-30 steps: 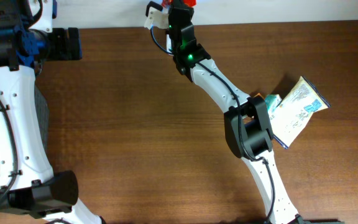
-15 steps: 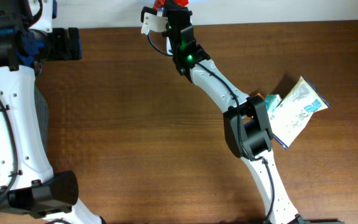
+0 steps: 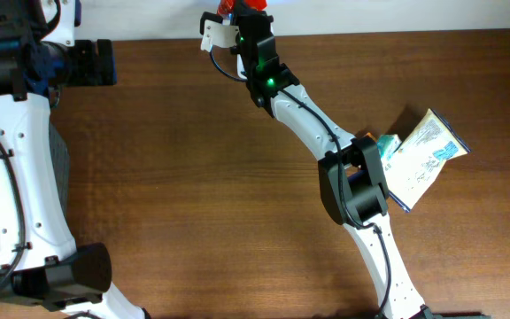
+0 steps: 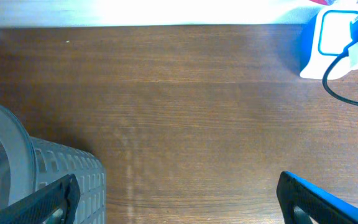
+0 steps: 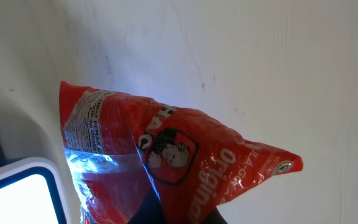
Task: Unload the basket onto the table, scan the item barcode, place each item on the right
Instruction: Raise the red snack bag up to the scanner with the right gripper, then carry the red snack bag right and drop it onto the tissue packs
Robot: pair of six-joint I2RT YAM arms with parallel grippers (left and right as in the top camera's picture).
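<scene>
Red snack bag (image 5: 166, 162) sat pinched in right gripper (image 5: 185, 214), jaws closed on its lower edge, up past far edge of table (image 3: 193, 177), just beside white scanner (image 5: 17, 190). Barcode prob on the lit label panel, too blurry to confirm. Left gripper (image 4: 179, 208) was spread wide, holding nothing, above bare wood near grey basket (image 4: 17, 168). Blue-white pouch (image 3: 423, 155) lay well apart from the bag.

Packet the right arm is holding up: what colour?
Red, with white lettering and a dark round logo. The packet shows best in the right wrist view.
</scene>
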